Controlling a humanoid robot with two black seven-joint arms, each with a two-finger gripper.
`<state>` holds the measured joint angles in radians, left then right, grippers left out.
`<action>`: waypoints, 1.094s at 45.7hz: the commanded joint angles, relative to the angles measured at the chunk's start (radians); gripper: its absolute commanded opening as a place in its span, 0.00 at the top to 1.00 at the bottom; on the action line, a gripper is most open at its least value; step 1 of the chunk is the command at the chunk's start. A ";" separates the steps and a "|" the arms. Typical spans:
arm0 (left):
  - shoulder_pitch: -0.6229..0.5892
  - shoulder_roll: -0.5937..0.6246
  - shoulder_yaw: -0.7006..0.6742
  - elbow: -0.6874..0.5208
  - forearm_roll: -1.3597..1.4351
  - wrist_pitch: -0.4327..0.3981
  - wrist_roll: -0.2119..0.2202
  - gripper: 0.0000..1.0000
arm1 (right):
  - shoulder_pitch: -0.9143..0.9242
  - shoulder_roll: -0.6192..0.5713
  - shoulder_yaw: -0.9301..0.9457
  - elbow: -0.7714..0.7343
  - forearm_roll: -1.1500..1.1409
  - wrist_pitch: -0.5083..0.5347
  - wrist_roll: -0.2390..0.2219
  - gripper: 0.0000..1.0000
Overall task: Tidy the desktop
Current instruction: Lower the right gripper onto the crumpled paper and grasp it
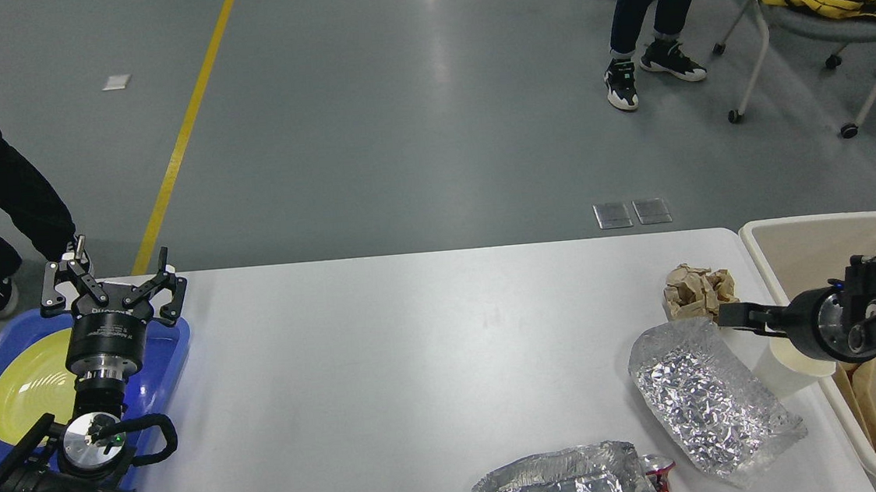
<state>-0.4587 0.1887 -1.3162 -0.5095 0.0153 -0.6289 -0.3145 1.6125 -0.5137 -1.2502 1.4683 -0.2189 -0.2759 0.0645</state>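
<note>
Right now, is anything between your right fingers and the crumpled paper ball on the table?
Nothing I can see. My right gripper is still well above the table, near the brown paper ball. The foil tray and paper cup sit nearer me, out of the way.

A smooth, matt white table [417, 373] is seen; crinkled shiny foil trays [712, 400] at 4 o'clock, crumpled brown paper [698, 292], glossy blue plastic tray [169, 353].
</note>
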 commanded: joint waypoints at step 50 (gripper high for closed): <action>0.000 0.000 0.000 0.000 0.000 0.000 0.000 0.03 | -0.624 0.376 0.169 -0.953 0.010 -0.028 -0.012 0.00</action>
<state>-0.4586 0.1887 -1.3158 -0.5094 0.0154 -0.6289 -0.3144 1.0257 -0.1622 -1.0763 0.5725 -0.2056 -0.3032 0.0548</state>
